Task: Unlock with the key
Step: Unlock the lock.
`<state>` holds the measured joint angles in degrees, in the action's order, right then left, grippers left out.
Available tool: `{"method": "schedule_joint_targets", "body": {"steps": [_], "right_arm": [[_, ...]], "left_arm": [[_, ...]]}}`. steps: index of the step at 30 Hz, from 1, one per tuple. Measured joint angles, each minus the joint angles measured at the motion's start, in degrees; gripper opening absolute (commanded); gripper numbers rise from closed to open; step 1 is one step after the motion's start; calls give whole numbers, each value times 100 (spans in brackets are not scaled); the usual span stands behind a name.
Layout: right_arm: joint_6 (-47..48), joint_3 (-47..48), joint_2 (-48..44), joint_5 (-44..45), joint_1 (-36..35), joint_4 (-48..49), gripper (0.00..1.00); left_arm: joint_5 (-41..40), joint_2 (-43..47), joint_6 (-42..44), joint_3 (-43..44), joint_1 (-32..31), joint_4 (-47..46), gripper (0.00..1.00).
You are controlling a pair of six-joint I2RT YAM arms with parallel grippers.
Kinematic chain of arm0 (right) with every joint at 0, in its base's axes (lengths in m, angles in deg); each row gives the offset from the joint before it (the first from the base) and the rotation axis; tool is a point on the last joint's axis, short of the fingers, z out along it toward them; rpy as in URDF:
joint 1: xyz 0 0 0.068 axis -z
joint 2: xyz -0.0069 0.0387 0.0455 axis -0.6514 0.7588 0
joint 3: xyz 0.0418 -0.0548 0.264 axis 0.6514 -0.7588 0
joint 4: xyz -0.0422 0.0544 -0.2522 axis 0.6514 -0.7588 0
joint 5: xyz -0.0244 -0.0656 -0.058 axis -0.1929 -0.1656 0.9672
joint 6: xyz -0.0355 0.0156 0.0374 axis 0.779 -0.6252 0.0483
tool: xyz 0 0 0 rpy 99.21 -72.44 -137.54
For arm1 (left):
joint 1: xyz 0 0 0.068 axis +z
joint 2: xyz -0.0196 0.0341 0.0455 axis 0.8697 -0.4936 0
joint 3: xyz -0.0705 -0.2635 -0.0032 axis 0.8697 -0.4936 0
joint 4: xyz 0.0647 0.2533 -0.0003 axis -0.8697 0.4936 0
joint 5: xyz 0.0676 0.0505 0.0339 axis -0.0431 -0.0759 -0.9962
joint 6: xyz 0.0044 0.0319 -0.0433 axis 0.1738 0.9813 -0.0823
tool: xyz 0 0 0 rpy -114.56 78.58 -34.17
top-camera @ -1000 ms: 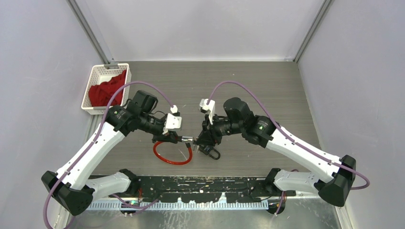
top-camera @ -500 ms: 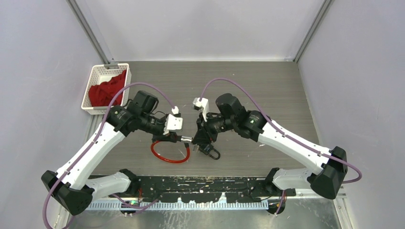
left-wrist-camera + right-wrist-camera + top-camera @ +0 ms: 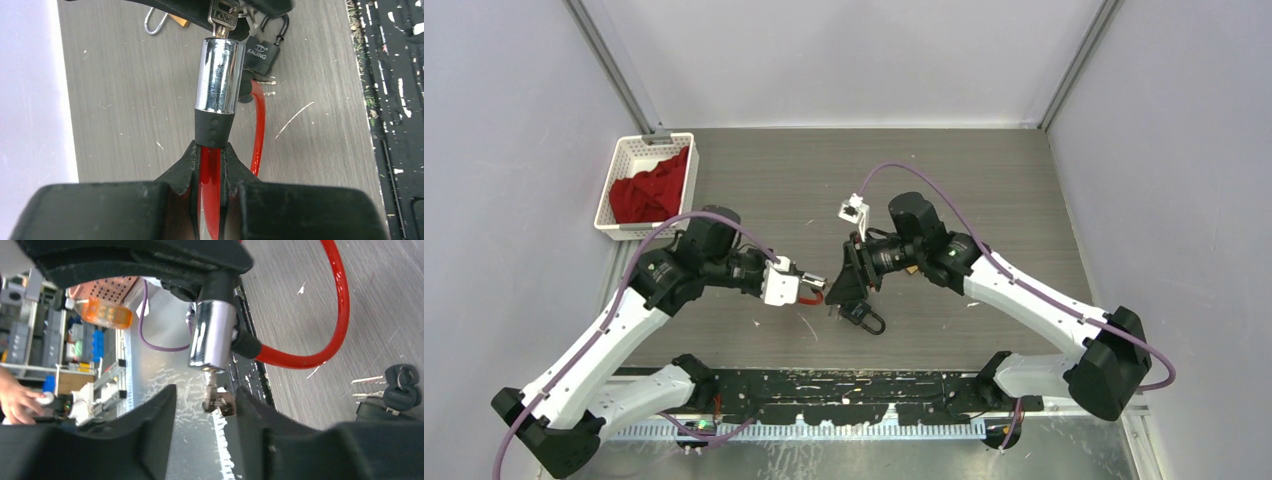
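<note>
**Key Seated in the Barrel, Right Jaws Standing Off It**

The left gripper (image 3: 211, 148) was clamped on the red plastic-coated cable (image 3: 258, 125) just where it entered the black collar of the chrome cylindrical lock barrel (image 3: 220, 75). It held the barrel up off the grey wood-grain table (image 3: 824, 170), near the front edge. The small silver metal key (image 3: 218, 401) sat with its blade in the barrel's far end. Barrel and key therefore shared one long axis, running straight out from the left jaws toward the right gripper (image 3: 206, 396). That placed the key's head directly between the right fingers, and the right arm was plainly the nearer one to it.

The right jaws stood apart, wider than the key's head. The head lay close against one finger (whether it actually touched, the right wrist view did not settle) and clear of the other, so nothing was pinched.

The cable's other end was plugged into the barrel's side, so the lock looked not yet released. The turn would likely need the right jaws to close on the flats of the head and twist about that shared axis, while the left grip kept the barrel from rolling with it.
</note>
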<state>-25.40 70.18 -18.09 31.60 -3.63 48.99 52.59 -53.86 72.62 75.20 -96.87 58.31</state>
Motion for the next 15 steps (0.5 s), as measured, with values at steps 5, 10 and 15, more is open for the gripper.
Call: {"method": "schedule_joint_targets", "body": {"steps": [5,10,15], "right_arm": [[208,96,-216,-11,2,-310,69],[903,173,-841,455,2,-800,57],[1397,173,-1458,857,2,-841,49]], "left_arm": [[-68,-63,-74,26,9,-116,0],[-44,-269,-461,249,7,-94,0],[103,-387,-863,479,9,-79,0]]}}
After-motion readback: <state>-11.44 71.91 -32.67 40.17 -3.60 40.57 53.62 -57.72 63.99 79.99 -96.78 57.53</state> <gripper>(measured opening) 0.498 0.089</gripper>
